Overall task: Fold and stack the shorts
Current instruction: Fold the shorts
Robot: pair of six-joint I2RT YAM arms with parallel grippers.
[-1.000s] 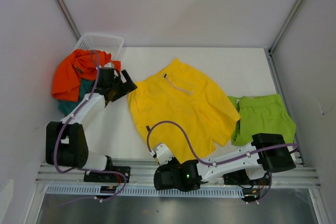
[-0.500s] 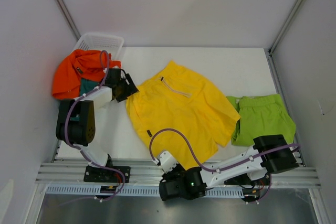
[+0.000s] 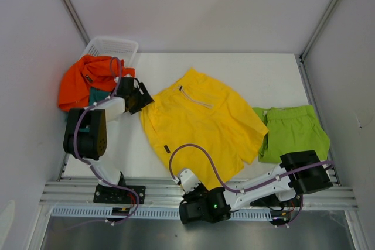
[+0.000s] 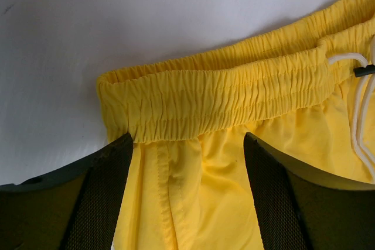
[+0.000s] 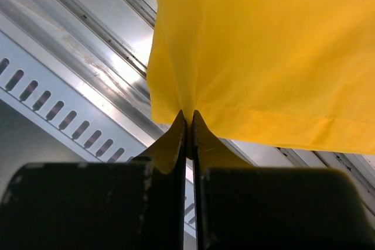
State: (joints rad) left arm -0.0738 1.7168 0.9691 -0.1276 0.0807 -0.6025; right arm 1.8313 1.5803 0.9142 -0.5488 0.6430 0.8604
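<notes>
Well, we are only part of the way through this job. Our soft lime green cloth shorts [image 3: 293, 133] lie at the right side of the white table [image 3: 252, 74]. They look folded in half, so we think that pair is done.

Our big yellow cloth shorts [image 3: 202, 124] lie spread out in the middle of the table, just beside the green pair. One leg end reaches past the near edge, over the metal rails [image 5: 70, 57]. We think this is the pair we are working on now, and it is not folded yet.

Our left gripper [image 4: 187, 144] sits at the left corner of the stretchy waistband [image 4: 222, 95]. Its two fingers are spread apart with yellow cloth lying between them, so it is not pinching anything. Our right gripper [image 5: 187, 122] is down at the near edge. Its fingers are squeezed tight on the bottom hem of one yellow leg.

Our bright orange cloth shorts [image 3: 79, 83] lie in a heap at the far left, draped over the white plastic mesh basket [image 3: 111, 45]. A bit of the teal cloth shorts [image 3: 96, 96] pokes out from under them. Neither pair looks folded.

So we have a lot left to do. We need to fold the yellow pair, then the orange and the teal. No pair lies on top of another folded pair, so we have no stack yet.
</notes>
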